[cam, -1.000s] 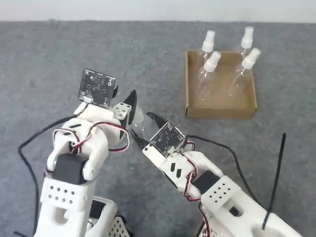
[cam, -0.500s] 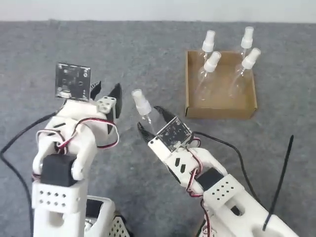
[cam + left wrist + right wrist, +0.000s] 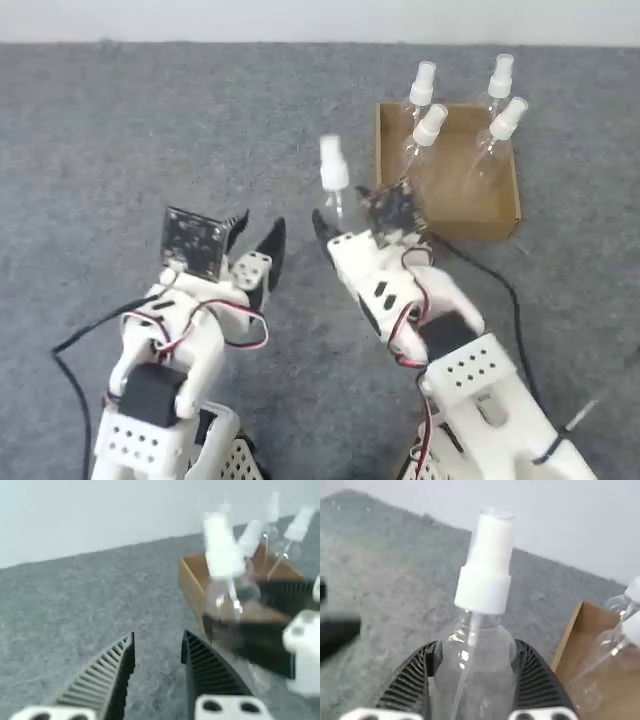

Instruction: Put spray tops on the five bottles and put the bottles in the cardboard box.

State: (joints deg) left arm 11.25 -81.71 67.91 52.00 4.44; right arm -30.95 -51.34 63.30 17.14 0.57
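My right gripper (image 3: 345, 222) (image 3: 475, 675) is shut on a clear bottle (image 3: 335, 195) (image 3: 476, 652) with a white spray top (image 3: 485, 567), held upright just left of the cardboard box (image 3: 445, 226). Several capped bottles (image 3: 425, 130) stand in the box. My left gripper (image 3: 258, 248) (image 3: 157, 657) is open and holds nothing, a short way left of the held bottle (image 3: 225, 575). In the left wrist view the box (image 3: 192, 582) and the right gripper (image 3: 265, 625) lie ahead.
Grey carpet (image 3: 150, 130) covers the table, with open room to the left and behind. A pale wall (image 3: 300, 20) runs along the back edge. Black cables (image 3: 500, 300) trail beside the right arm.
My right gripper has carried the capped bottle up and to the right, close to the box. My left gripper stayed open and pulled back toward the near side.
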